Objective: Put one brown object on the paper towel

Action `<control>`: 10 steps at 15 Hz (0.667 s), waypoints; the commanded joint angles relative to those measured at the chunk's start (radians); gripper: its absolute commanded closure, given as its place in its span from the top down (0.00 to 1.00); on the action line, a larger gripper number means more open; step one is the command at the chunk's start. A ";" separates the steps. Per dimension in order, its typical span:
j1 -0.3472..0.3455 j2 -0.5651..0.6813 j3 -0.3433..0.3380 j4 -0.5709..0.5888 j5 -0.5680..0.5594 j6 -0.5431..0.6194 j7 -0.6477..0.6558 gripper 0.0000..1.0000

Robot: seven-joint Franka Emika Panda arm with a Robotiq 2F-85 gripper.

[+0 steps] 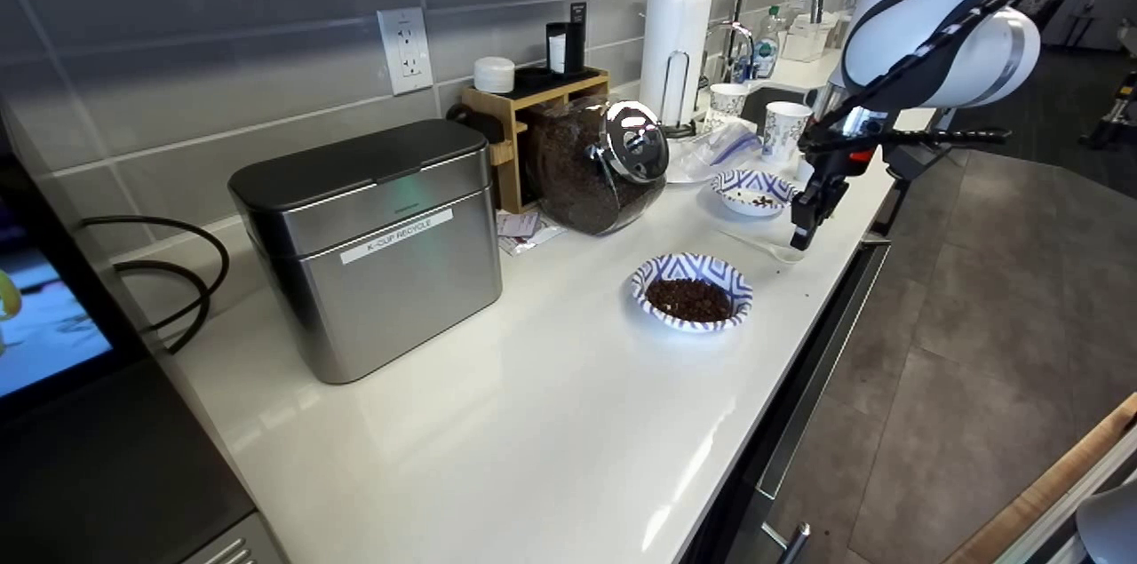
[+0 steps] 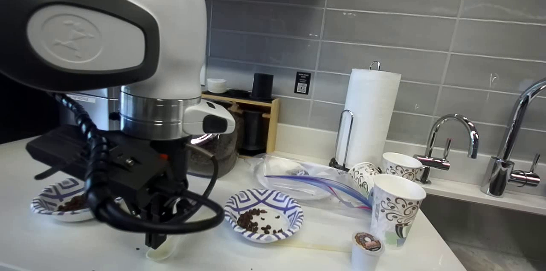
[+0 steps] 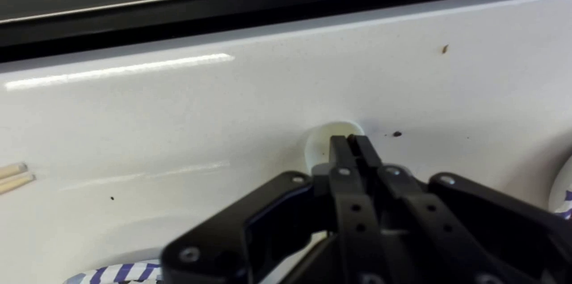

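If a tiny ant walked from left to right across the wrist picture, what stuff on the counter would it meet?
Two pale sticks → a blue-and-white bowl → a pale spoon → a dark brown lump → a brown crumb → another bowl, cut off by the picture's edge.

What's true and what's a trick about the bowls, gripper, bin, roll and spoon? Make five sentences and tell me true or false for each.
1. One bowl holds more brown lumps than the other bowl. True.
2. The gripper is wide open. False: the gripper is nearly closed, with a brown lump showing between its tips.
3. The label on the bin says K-CUP RECYCLE. True.
4. The roll lies on its side. False: the roll stands upright.
5. The spoon is inside a bowl. False: the spoon lies on the counter.
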 commanded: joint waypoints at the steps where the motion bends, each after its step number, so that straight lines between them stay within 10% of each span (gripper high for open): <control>1: -0.009 0.030 0.014 0.024 -0.016 0.003 0.007 0.02; 10: -0.014 0.070 0.031 0.052 -0.039 0.009 0.023 0.02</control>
